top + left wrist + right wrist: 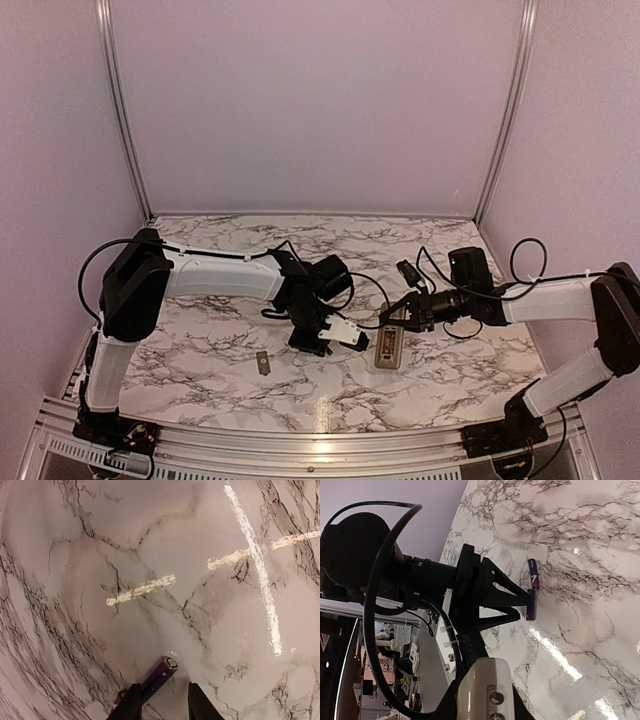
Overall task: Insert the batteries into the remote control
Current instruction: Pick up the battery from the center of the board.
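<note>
Batteries [533,574]: two, purple
Remote control [390,345]: one
Small grey plate [263,362]: one
Arms [215,275]: two

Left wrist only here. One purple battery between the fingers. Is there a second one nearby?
Observer: Yes. Right wrist view shows a second battery nearly in line with the first battery, just past its end.
Operator: Remote?
Observer: Top view: the remote lies back up, to the right of the left fingers.
Operator: Right arm?
Observer: The right fingers are at the remote's far end; I can't tell whether they grip it.
</note>
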`<state>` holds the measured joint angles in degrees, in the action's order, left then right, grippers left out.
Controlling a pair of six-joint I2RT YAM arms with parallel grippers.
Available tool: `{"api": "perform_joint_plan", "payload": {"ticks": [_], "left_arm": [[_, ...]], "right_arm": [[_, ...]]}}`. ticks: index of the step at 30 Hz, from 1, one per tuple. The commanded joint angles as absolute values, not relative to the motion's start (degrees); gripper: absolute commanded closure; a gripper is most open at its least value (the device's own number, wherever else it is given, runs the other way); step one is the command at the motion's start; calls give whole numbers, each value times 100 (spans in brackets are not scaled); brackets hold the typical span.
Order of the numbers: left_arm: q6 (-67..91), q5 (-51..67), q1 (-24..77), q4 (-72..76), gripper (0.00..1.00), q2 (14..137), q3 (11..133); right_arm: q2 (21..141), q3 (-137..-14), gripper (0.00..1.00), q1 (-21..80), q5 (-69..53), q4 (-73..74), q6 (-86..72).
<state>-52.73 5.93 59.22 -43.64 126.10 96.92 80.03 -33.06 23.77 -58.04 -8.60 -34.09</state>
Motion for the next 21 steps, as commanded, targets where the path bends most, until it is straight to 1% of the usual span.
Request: {"api": "perform_joint_plan", "payload": {"ticks": [1,7,13,15,19,21], "left_arm": [[-5316,601,6016,-4567,69,12856,9804],[-5131,540,6093,-4763,78,12870,9753],[-4962,318,6237,-4828,82,12859,9491],[-4836,396,6259,-4844,86,12814,9471],[-4295,566,6258,-4719,100,12532,9230],[-3897,578,6258,-4561,100,12313,9003]], "right_arm": [[8057,-3304,100,2303,-5898,-1048,-3384],[8122,-3331,100,2298,-5889,-1046,-3365],[8171,-3344,100,2289,-5874,-1038,-3345],[8173,-3335,100,2287,-5858,-1042,-3350],[8166,-3333,100,2285,-5770,-922,-3268],[8158,-3316,100,2277,-5669,-877,-3239]]}}
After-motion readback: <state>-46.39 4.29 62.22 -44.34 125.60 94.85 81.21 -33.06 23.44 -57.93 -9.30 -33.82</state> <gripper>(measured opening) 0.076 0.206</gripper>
